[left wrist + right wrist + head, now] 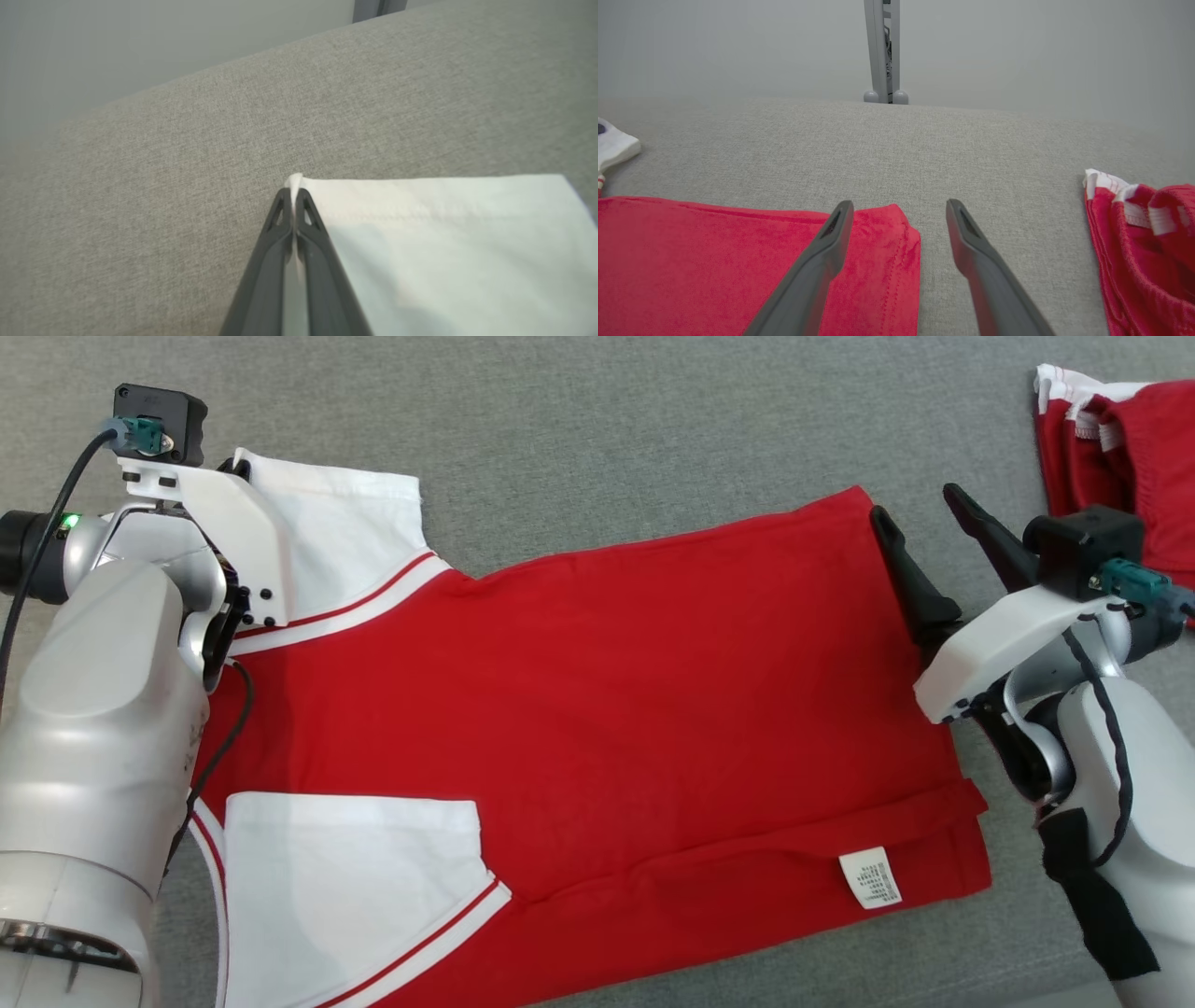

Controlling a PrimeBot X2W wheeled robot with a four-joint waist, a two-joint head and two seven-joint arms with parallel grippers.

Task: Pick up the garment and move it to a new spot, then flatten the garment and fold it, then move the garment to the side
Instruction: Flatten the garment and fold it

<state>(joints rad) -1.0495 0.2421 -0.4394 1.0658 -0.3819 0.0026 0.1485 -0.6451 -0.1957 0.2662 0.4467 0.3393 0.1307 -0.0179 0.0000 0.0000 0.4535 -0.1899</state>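
The garment (597, 691) is a red T-shirt with white sleeves and red-striped trim, spread flat on the grey cloth surface. Its far white sleeve (448, 242) has a corner pinched between my left gripper's (294, 192) shut fingers; in the head view that hand's white wrist housing (233, 546) hides the fingers. My right gripper (899, 205) stands open over the shirt's far hem corner (882, 238), one finger above the red cloth and the other above bare surface. In the head view the right gripper (920, 513) sits at the shirt's right edge.
A second red-and-white garment (1120, 448) lies bunched at the far right, close to my right wrist, also in the right wrist view as a red heap (1143, 242). The grey surface (653, 439) runs open beyond the shirt. A grey post (882, 51) stands past the far edge.
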